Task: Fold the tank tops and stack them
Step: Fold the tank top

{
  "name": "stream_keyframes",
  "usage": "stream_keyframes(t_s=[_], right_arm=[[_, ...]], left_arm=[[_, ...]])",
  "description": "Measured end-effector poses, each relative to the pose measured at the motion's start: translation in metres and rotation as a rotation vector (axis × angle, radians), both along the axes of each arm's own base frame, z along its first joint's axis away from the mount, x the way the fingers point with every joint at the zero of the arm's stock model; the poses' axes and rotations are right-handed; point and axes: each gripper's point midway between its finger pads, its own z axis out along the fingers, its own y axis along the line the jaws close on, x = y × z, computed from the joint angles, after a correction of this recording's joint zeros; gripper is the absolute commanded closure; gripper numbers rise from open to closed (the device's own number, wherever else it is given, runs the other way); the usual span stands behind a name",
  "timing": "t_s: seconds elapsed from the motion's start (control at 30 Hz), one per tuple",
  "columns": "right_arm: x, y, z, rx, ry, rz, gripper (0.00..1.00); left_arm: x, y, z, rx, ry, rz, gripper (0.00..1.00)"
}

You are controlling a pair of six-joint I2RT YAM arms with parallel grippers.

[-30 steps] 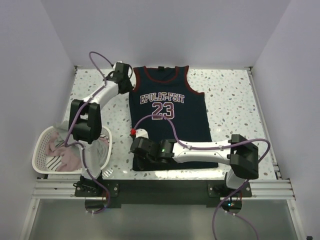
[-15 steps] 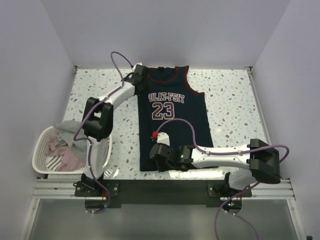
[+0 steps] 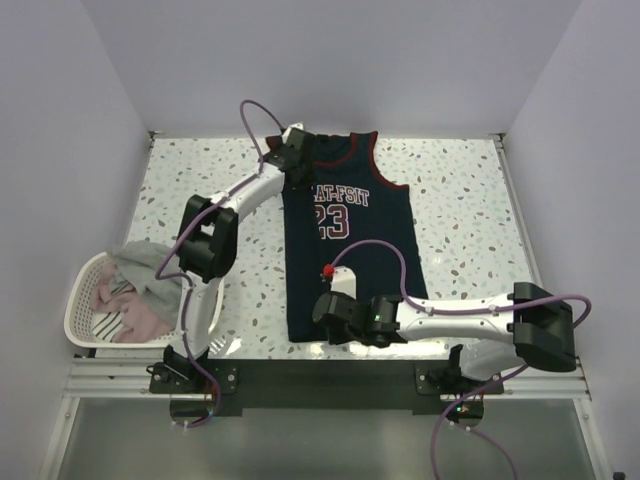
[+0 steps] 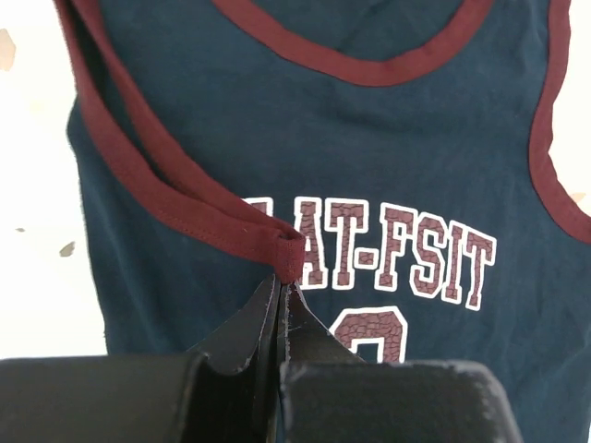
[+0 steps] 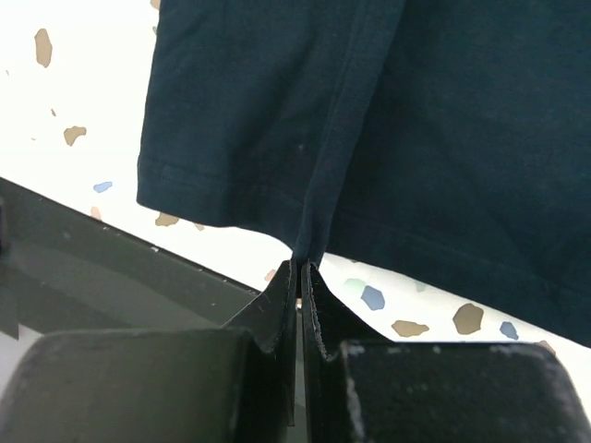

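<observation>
Basket of white slotted plastic at far left, by the near table edge; we note a grey top draped over its rim and pale pinkish tops heaped inside. Next, the left gripper reaches to the far end of the navy jersey. Its fingers are pressed together, pinching the dark red trim of one armhole, which is drawn over the chest and hides the start of the white lettering. The jersey lies flat mid-table, neck away from the arm bases. The right gripper is at the near hem, fingers nipped tight on a fold of navy cloth just over the table's edge.
</observation>
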Motion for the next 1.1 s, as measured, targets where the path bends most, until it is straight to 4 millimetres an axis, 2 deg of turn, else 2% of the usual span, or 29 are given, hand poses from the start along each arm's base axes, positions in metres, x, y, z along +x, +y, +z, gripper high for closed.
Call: stream_keyframes(t_s=[0.37, 0.4, 0.43, 0.47, 0.5, 0.57, 0.6, 0.7, 0.77, 0.83, 0.87, 0.9, 0.97, 1.0, 1.1], right_arm=[[-0.002, -0.017, -0.01, -0.009, 0.008, -0.044, 1.0], [-0.002, -0.018, -0.012, -0.011, 0.009, -0.049, 0.97], [-0.003, -0.02, -0.013, -0.014, 0.01, -0.052, 0.89], [-0.002, -0.022, -0.014, -0.018, 0.01, -0.058, 0.8], [-0.002, -0.023, -0.015, -0.019, 0.009, -0.064, 0.65], [-0.002, -0.024, -0.014, -0.024, 0.004, -0.069, 0.54], [-0.002, -0.026, -0.013, -0.024, 0.001, -0.072, 0.49], [0.0, -0.033, -0.003, -0.026, -0.022, -0.081, 0.49], [0.003, -0.038, 0.009, -0.023, -0.047, -0.09, 0.5], [0.008, -0.037, 0.023, -0.006, -0.08, -0.097, 0.52], [0.011, -0.034, 0.029, 0.003, -0.098, -0.095, 0.54], [0.013, -0.031, 0.033, 0.008, -0.109, -0.091, 0.59], [0.017, -0.021, 0.04, 0.001, -0.128, -0.066, 0.66], [0.02, -0.013, 0.04, -0.013, -0.136, -0.051, 0.68], [0.027, 0.014, 0.034, -0.047, -0.153, -0.001, 0.73]], left_arm=[[-0.006, -0.016, -0.021, 0.015, 0.03, -0.029, 1.0], [-0.007, -0.016, -0.021, 0.015, 0.03, -0.031, 0.97], [-0.007, -0.018, -0.021, 0.015, 0.03, -0.034, 0.9], [-0.007, -0.018, -0.021, 0.015, 0.03, -0.036, 0.82], [-0.008, -0.019, -0.021, 0.015, 0.03, -0.039, 0.67], [-0.008, -0.021, -0.02, 0.017, 0.027, -0.048, 0.56], [-0.008, -0.021, -0.02, 0.017, 0.025, -0.051, 0.5], [-0.006, -0.021, -0.018, 0.019, 0.015, -0.055, 0.45], [-0.007, -0.02, -0.015, 0.02, 0.01, -0.053, 0.45], [-0.008, -0.018, -0.007, 0.018, -0.003, -0.046, 0.51], [-0.01, -0.015, -0.002, 0.017, -0.007, -0.041, 0.61], [-0.012, -0.012, 0.005, 0.007, -0.015, -0.031, 0.65], [-0.015, -0.007, 0.011, -0.007, -0.02, -0.021, 0.73], [-0.017, -0.002, 0.014, -0.021, -0.02, -0.012, 0.82], [-0.016, 0.01, 0.006, -0.039, -0.007, 0.004, 0.89]])
